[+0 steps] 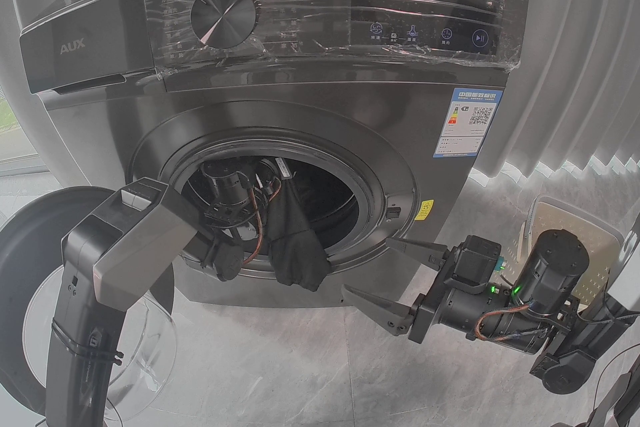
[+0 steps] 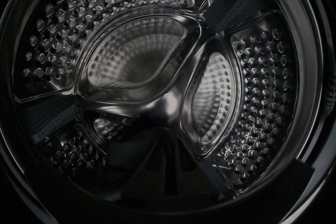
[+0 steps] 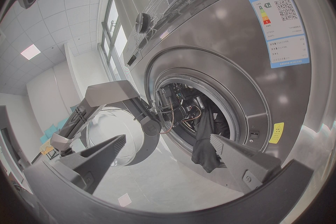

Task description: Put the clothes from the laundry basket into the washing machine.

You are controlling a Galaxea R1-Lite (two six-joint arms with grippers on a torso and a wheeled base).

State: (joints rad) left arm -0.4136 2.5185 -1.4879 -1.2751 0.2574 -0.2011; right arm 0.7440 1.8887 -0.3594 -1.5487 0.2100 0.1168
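The grey washing machine (image 1: 300, 95) stands with its round door (image 1: 40, 288) swung open to the left. My left arm's wrist (image 1: 227, 188) is inside the drum opening, and its gripper end is hidden in the drum. A black garment (image 1: 297, 245) hangs over the lower rim of the opening beside that wrist, and it is also seen as the black garment (image 3: 204, 144). In the left wrist view dark cloth (image 2: 150, 161) lies at the bottom of the steel drum (image 2: 266, 70). My right gripper (image 1: 368, 268) is open and holds nothing, low in front of the machine, right of the opening.
The pale laundry basket (image 1: 600, 228) sits on the floor to the right, partly hidden behind my right arm. Grey floor tiles (image 1: 287, 361) lie free in front of the machine. White curtains (image 1: 587, 48) hang behind.
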